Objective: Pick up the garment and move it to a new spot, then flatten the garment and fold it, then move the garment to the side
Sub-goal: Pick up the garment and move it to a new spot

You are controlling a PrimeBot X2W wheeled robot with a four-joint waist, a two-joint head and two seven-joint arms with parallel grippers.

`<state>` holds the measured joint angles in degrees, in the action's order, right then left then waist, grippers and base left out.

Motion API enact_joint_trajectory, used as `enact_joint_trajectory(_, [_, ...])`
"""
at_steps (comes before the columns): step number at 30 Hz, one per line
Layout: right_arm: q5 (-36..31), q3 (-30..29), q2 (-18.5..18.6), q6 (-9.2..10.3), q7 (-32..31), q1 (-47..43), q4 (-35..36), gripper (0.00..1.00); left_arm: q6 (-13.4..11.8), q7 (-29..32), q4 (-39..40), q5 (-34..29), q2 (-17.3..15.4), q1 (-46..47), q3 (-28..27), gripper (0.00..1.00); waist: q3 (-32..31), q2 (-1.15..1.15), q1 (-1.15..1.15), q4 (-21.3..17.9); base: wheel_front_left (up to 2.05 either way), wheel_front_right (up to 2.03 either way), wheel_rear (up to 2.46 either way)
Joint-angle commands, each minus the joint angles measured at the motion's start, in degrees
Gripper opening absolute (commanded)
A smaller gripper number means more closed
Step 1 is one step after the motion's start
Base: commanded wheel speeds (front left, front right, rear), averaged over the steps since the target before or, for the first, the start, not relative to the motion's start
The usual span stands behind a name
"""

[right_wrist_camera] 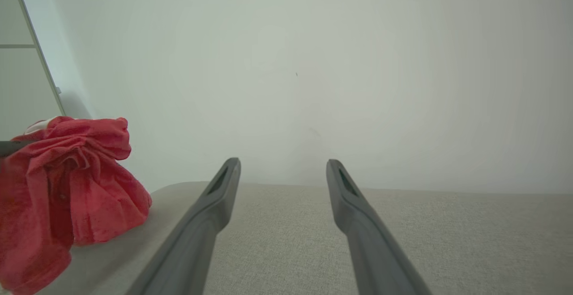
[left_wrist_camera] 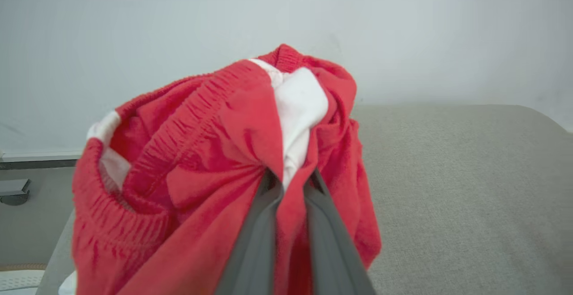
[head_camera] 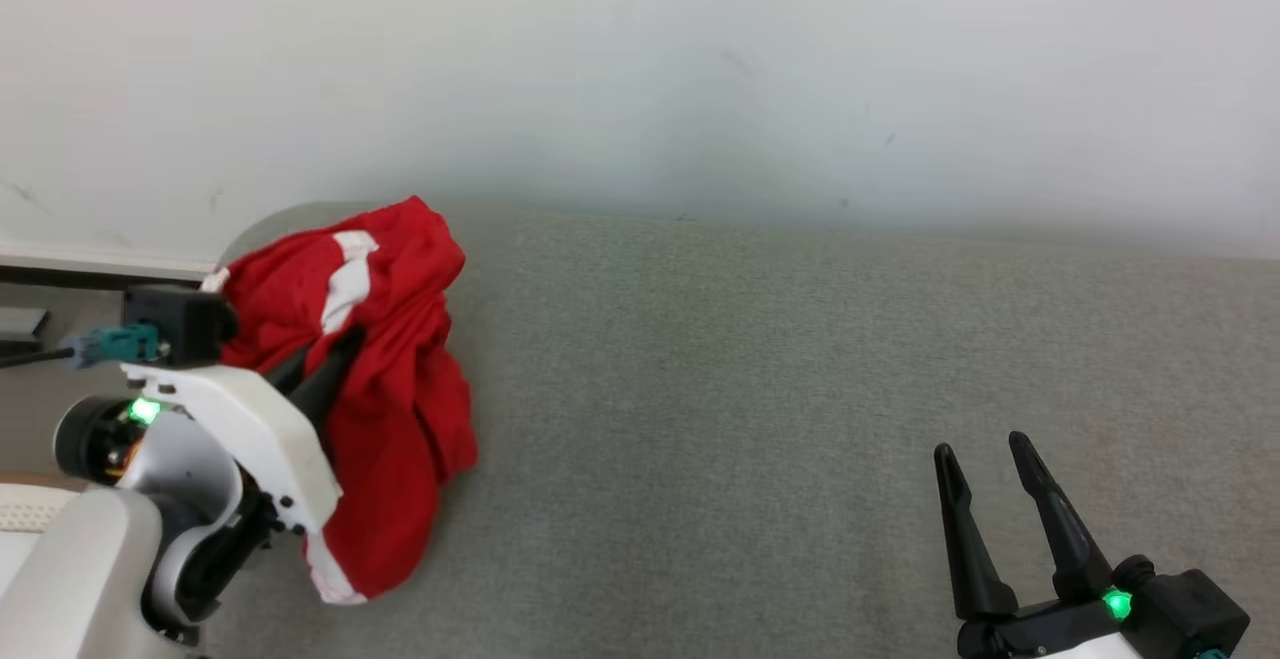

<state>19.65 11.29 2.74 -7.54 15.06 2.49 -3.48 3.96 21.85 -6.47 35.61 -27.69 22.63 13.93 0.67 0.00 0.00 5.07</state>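
Left end effector (left_wrist_camera: 288, 181) clenched on garment (left_wrist_camera: 201, 151) | right end effector (head_camera: 985, 449) released, pointing forward

The garment (left_wrist_camera: 201, 151) caught between the left fingers (left_wrist_camera: 255, 250) is soft, matt red knit cloth. Its waistband (left_wrist_camera: 179, 120) is ribbed and gathered, and its white panels (left_wrist_camera: 300, 102) are smoother cloth. Those fingers and the right fingers (right_wrist_camera: 210, 214) look like smooth, matt dark grey plastic or rubber. Under the right fingers, the desk (head_camera: 750, 389) wears coarse-woven grey fabric. Beyond both pairs of fingers, the wall (head_camera: 640, 59) is matt white, faintly scuffed. Behind the left fingers, the arm shell (head_camera: 270, 429) is glossy white plastic.
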Motion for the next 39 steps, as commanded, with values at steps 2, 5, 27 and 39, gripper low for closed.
enact_joint_trajectory(2, [0.3,-0.1,0.3,0.10,0.2,-0.4,0.3,1.00,-0.2,0.0,3.0,-0.3,0.4,0.4,0.2,0.00,-0.2,0.00,0.00,-1.0,0.00,0.00,0.00])
enact_joint_trajectory(5, [0.5,-0.3,0.3,0.10,0.2,-0.3,0.2,1.00,0.1,-0.1,6.8,-0.4,0.8,1.5,0.9,0.00,-0.2,0.00,0.00,-2.3,0.00,0.00,0.00])
enact_joint_trajectory(27, [-1.2,-0.6,0.3,0.10,0.1,0.8,0.0,1.00,1.5,-8.0,7.1,0.2,12.4,6.5,9.0,0.00,0.6,0.00,0.00,-20.4,0.00,0.00,0.00])
enact_joint_trajectory(39, [-1.4,-1.1,0.2,0.10,0.1,2.2,0.8,1.00,2.9,-22.2,-20.3,-5.3,19.8,5.8,18.2,0.00,4.8,0.00,0.00,-25.5,0.00,0.00,0.00])
